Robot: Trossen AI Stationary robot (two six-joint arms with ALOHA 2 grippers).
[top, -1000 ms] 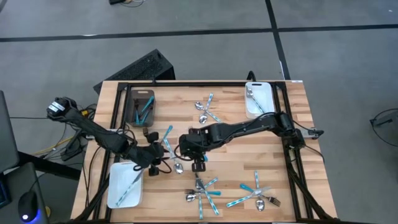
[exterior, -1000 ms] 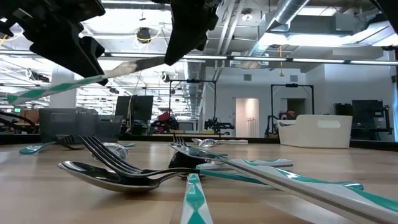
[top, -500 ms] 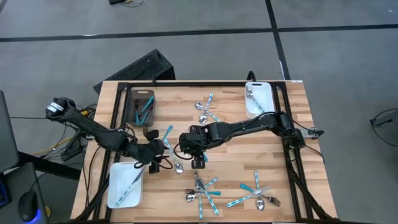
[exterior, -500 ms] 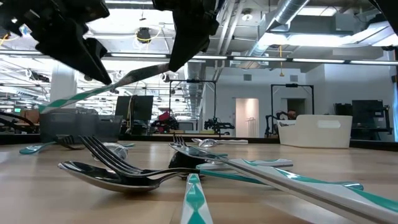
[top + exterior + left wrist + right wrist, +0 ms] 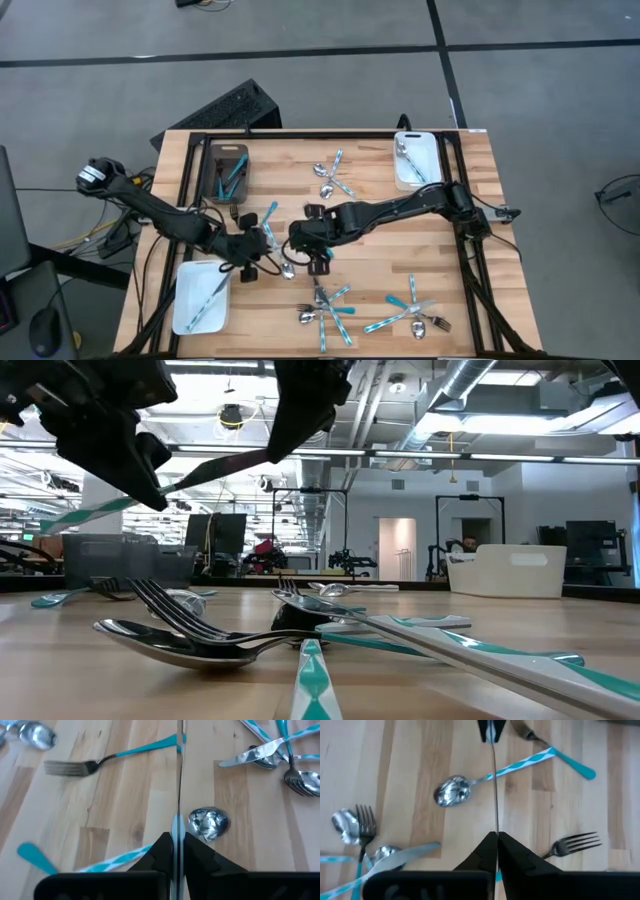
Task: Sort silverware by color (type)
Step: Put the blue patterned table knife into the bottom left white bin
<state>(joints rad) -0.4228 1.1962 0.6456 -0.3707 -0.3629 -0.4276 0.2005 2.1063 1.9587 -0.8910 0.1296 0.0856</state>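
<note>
Silverware [image 5: 232,172] fills the dark tray [image 5: 213,186]; white trays [image 5: 190,310] hold single pieces.

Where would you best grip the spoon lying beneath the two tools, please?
Mid-handle, probably, from straight above, closing across its narrow width. The spoon lies flat. The handle has bare wood on both sides there, the bowl is wide and rounded, and a fork crowds the handle's far end.
</note>
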